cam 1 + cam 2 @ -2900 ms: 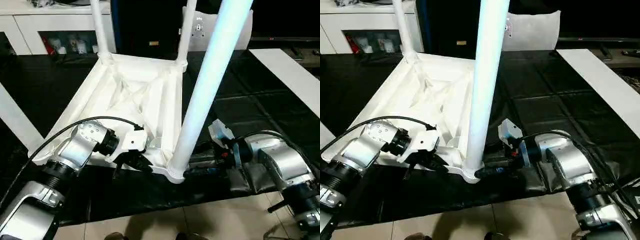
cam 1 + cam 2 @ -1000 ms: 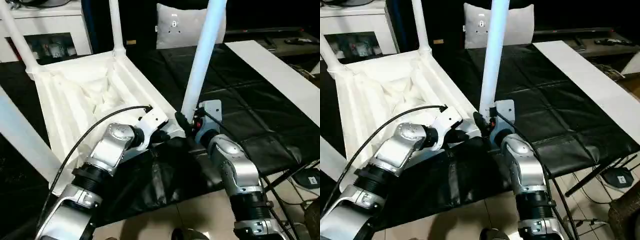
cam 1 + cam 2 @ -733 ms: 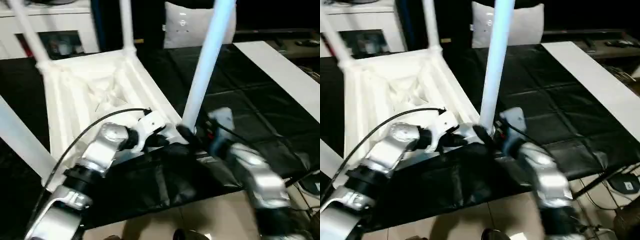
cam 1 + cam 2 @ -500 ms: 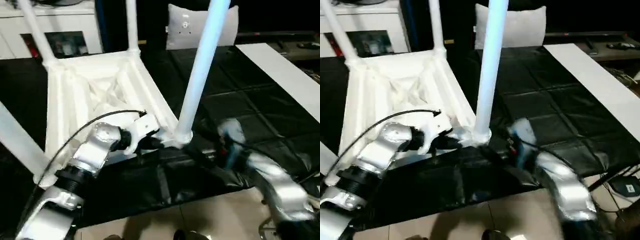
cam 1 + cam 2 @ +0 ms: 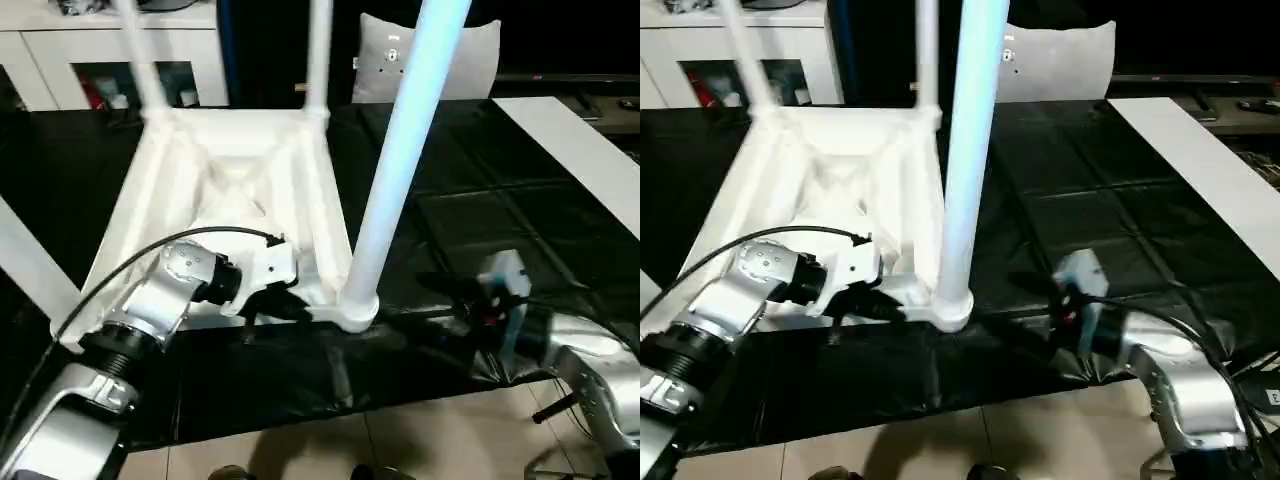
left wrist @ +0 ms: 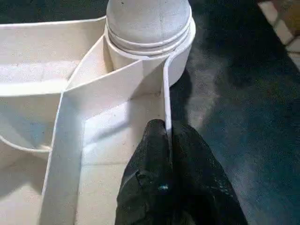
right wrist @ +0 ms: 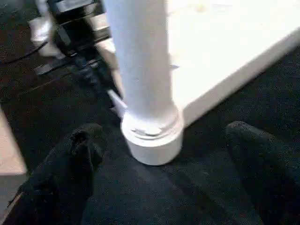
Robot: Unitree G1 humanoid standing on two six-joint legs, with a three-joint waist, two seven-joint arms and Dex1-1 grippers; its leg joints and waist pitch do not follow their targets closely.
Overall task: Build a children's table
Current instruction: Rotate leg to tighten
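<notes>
From the head, our two eye views look forward and down over both forearms at the upturned children's table [image 5: 240,190]. Our left wrist view sits very close along the left hand [image 6: 166,140] at the rim. Our right wrist view faces the near leg [image 7: 140,61], which all views share.

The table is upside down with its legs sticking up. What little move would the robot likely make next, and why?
Probably bring the open right claw in around the near leg to check its seating: its fingers stand apart on either side of the socket, while the left claw pinches the tabletop's rim.
</notes>
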